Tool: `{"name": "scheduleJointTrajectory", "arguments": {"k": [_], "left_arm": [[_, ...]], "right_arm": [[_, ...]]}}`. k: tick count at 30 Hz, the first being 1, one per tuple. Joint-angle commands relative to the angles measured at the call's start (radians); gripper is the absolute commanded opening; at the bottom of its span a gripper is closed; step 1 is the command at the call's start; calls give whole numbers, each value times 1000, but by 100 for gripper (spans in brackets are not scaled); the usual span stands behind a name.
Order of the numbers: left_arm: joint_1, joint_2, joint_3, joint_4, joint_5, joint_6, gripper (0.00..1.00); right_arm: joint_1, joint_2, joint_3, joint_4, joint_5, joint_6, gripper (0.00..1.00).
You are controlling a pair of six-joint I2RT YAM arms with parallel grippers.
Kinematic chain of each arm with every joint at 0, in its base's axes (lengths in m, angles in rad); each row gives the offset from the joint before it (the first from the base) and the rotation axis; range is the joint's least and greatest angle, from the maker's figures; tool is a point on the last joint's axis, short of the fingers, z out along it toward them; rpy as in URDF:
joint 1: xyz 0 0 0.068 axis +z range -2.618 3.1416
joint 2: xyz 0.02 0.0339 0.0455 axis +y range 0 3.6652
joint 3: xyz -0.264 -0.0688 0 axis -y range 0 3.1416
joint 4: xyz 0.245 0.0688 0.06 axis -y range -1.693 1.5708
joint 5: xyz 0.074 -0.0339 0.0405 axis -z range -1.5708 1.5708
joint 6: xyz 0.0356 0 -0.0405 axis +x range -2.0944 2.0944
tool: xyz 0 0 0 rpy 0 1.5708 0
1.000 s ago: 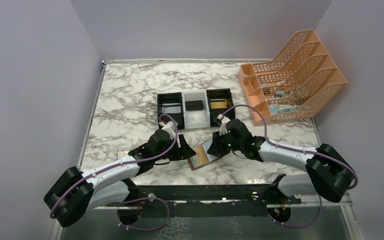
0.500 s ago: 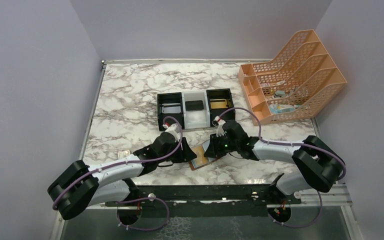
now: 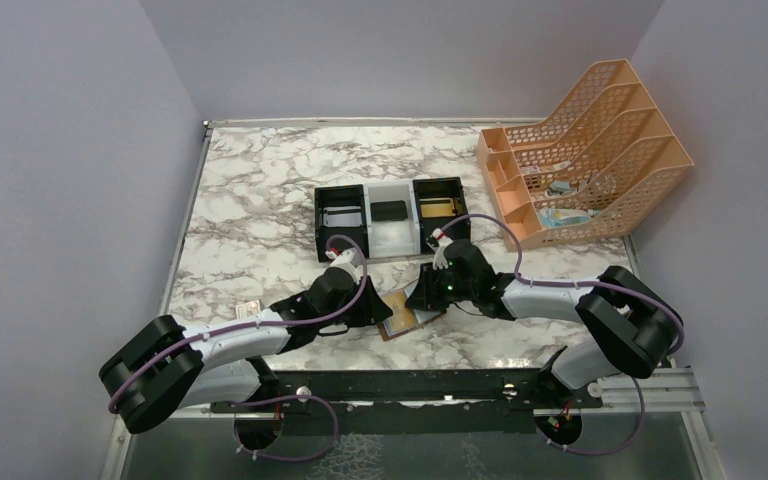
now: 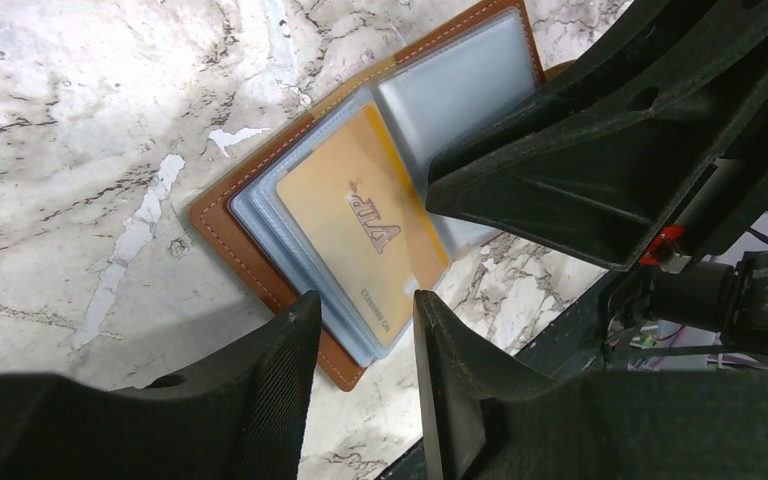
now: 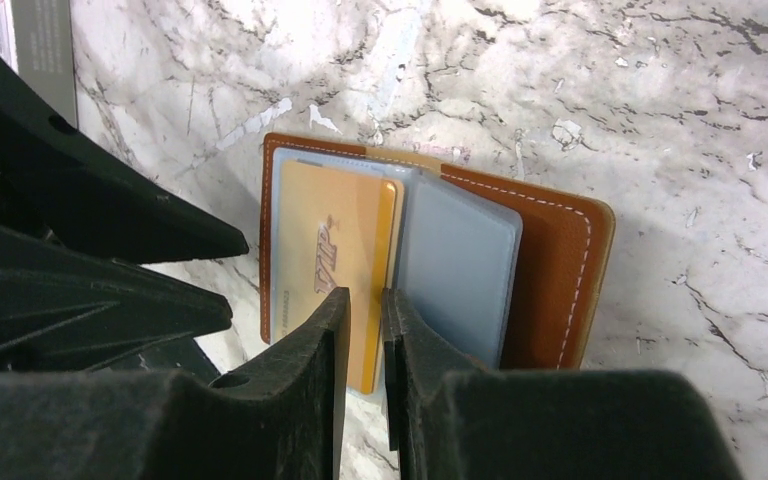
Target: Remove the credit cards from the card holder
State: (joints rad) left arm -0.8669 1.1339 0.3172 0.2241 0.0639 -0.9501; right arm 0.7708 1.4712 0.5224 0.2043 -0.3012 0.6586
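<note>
The brown leather card holder (image 3: 401,318) lies open on the marble near the front edge, between both grippers. In the left wrist view the holder (image 4: 230,245) shows clear sleeves with a gold VIP card (image 4: 360,230) on top. My left gripper (image 4: 360,298) is open, its jaws standing over the holder's near corner (image 3: 378,306). My right gripper (image 5: 365,292) is almost shut, with only a slit left, its tips resting over the gold card's (image 5: 325,240) edge beside a grey-blue sleeve (image 5: 460,260). The holder's leather (image 5: 555,270) shows to the right. The right gripper (image 3: 423,299) sits at the holder's far side.
A black-white-black tray (image 3: 345,190) stands behind the grippers, with a dark card (image 3: 390,210) and a gold card (image 3: 440,207) in it. An orange file rack (image 3: 585,150) stands at the back right. A small card (image 3: 250,308) lies by the left arm.
The right gripper has turned a little over the holder. The left gripper has hardly moved. The holder has stayed in place.
</note>
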Motion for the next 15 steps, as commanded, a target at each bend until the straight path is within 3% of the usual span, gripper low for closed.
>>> {"name": "scheduleJointTrajectory", "arguments": {"k": [1, 6, 15], "left_arm": [[-15, 37, 8, 40, -31, -7, 41], [-23, 88, 25, 41, -32, 4, 40], [-43, 162, 69, -1, -79, 7, 22]], "right_arm": [[-2, 30, -15, 67, 33, 47, 18], [-2, 25, -20, 64, 59, 50, 18], [-8, 35, -36, 79, 67, 57, 18]]}}
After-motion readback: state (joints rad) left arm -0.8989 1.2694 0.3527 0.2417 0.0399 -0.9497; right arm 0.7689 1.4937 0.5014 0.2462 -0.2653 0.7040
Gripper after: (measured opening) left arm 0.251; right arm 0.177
